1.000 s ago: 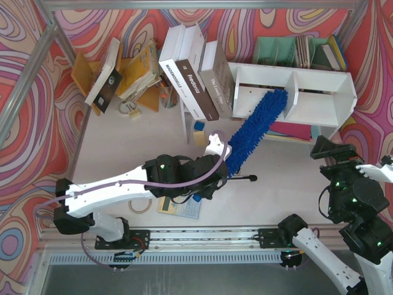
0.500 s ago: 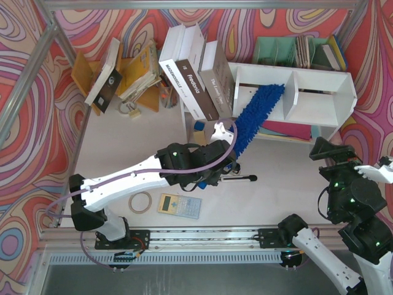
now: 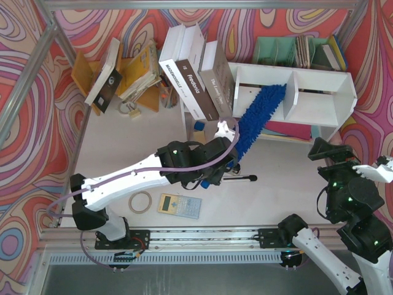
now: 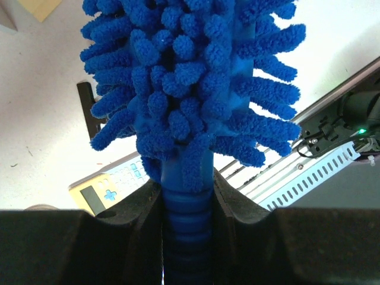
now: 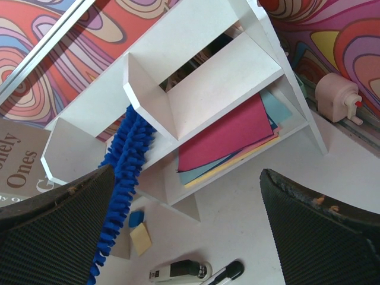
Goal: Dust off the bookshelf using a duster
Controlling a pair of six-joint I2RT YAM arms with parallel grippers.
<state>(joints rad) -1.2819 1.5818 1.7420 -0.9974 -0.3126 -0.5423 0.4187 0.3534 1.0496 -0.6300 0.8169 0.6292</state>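
Left wrist view: we see the left claw clamped on the handle of the long fluffy bright-blue microfibre duster. Its head reaches into the left compartment of the wide white two-tier bookshelf. In our judgement, a sideways sweep could snag the central divider or topple the leaning hardback books. The right claw gapes empty, well apart.

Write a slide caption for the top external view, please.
Left gripper holds the blue duster in the white bookshelf, left compartment; right gripper open.
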